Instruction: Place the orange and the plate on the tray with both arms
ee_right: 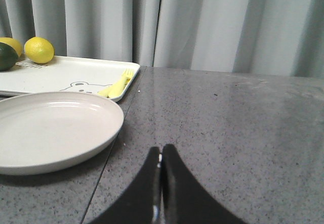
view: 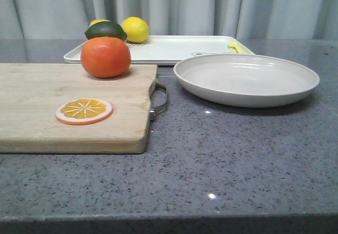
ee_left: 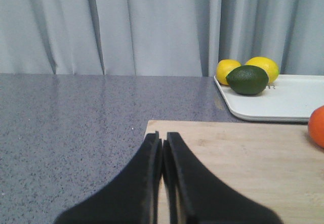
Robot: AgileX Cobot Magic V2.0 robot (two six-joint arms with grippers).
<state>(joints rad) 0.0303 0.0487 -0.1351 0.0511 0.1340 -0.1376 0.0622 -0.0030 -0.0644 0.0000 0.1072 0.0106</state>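
The orange (view: pixel 105 57) stands on the far part of a wooden cutting board (view: pixel 31 112); only its edge shows in the left wrist view (ee_left: pixel 318 127). The off-white plate (view: pixel 246 78) lies on the grey counter to the right of the board, and shows in the right wrist view (ee_right: pixel 48 130). The tray (view: pixel 174 48) lies behind both, and shows in both wrist views (ee_left: pixel 288 100) (ee_right: pixel 76 72). My left gripper (ee_left: pixel 162 139) is shut and empty over the board's corner. My right gripper (ee_right: pixel 161 153) is shut and empty over the counter beside the plate. Neither gripper shows in the front view.
A flat orange slice (view: pixel 84 111) lies on the board near its front. Two lemons (view: pixel 135 29) and a dark green lime (view: pixel 105 30) sit on the tray's left end, a yellow fork (ee_right: pixel 117 85) on its right end. Grey curtains hang behind the counter.
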